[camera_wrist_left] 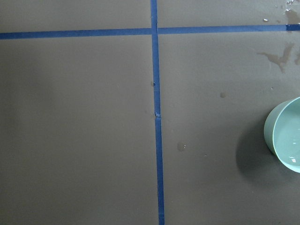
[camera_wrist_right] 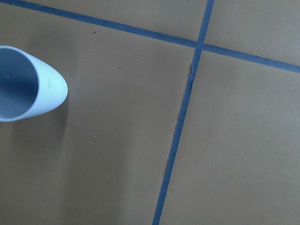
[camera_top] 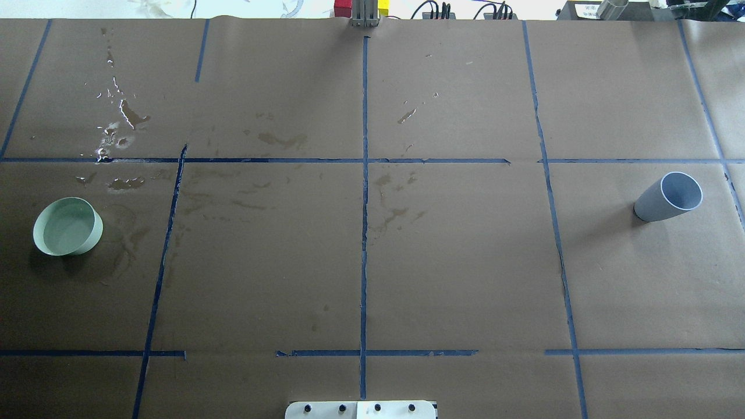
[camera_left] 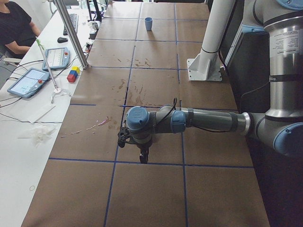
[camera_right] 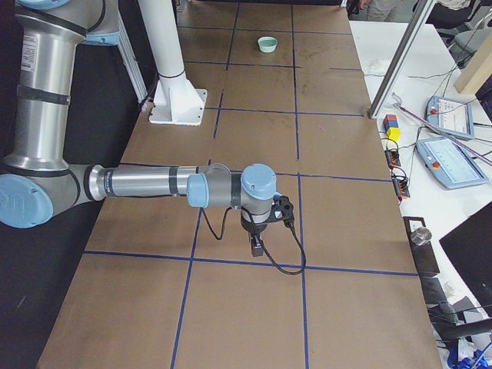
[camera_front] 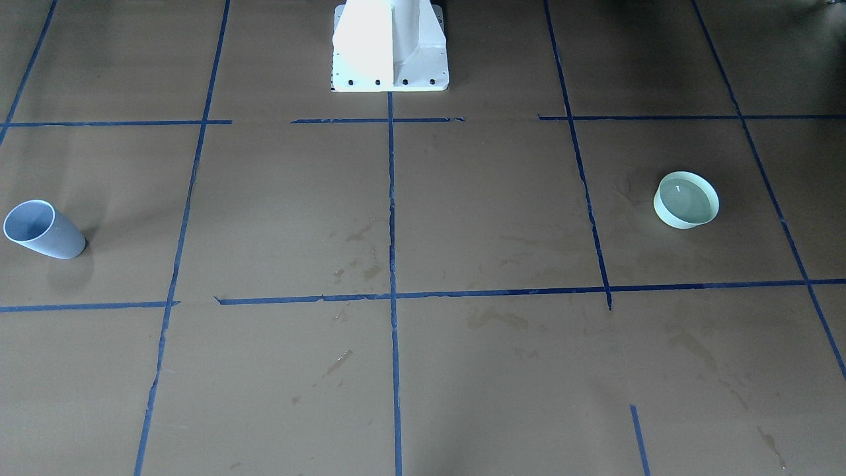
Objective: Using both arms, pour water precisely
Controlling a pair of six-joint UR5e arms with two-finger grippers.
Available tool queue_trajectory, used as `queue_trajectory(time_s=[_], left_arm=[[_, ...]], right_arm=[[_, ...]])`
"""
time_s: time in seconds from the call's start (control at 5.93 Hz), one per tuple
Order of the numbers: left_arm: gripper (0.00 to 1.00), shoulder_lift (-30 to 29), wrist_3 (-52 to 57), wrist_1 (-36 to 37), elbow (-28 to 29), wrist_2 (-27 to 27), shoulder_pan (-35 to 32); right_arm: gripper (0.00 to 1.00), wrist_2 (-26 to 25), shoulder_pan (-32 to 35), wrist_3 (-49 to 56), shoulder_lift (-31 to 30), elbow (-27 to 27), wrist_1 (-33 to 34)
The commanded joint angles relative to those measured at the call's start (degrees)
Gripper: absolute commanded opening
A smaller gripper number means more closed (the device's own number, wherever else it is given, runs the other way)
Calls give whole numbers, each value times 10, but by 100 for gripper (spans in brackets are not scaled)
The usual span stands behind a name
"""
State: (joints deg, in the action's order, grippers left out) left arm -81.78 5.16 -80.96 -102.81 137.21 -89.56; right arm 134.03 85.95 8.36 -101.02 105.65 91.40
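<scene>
A pale green bowl point(camera_front: 686, 199) holding clear water point(camera_front: 687, 203) stands on the table's left side in the overhead view point(camera_top: 68, 226). It also shows at the right edge of the left wrist view point(camera_wrist_left: 286, 140). An empty blue-grey cup point(camera_top: 667, 196) stands upright on the right side, and also shows in the right wrist view point(camera_wrist_right: 28, 84). My left gripper point(camera_left: 143, 158) points down over the table near the bowl's end. My right gripper point(camera_right: 256, 247) points down near the cup's end. Both grippers show only in the side views, so I cannot tell whether they are open or shut.
Water puddles point(camera_top: 125, 113) lie on the brown paper beyond the bowl. Blue tape lines point(camera_top: 364, 233) divide the table. The white pedestal base point(camera_front: 390, 46) stands at the robot's edge. Coloured blocks point(camera_left: 73, 74), a metal post point(camera_left: 71, 33) and tablets point(camera_left: 26, 81) sit along the operators' side.
</scene>
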Motion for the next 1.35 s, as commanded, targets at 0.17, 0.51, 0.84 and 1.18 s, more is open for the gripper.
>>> queue_trajectory(time_s=[0.17,0.51,0.84,1.18], left_arm=[[100,0,-2,-1,7,-14,0],[100,-6,-4,0,11,-11,1],[100,-4,-1,1,2,-13,0],[100,-5,1,1,2,-15,1]], right_arm=[[100,3,0,-1,1,16,3],[100,3,0,1,-2,-1,0],[100,3,0,-19,-3,2,-15],[100,24,0,-98,2,0,-16]])
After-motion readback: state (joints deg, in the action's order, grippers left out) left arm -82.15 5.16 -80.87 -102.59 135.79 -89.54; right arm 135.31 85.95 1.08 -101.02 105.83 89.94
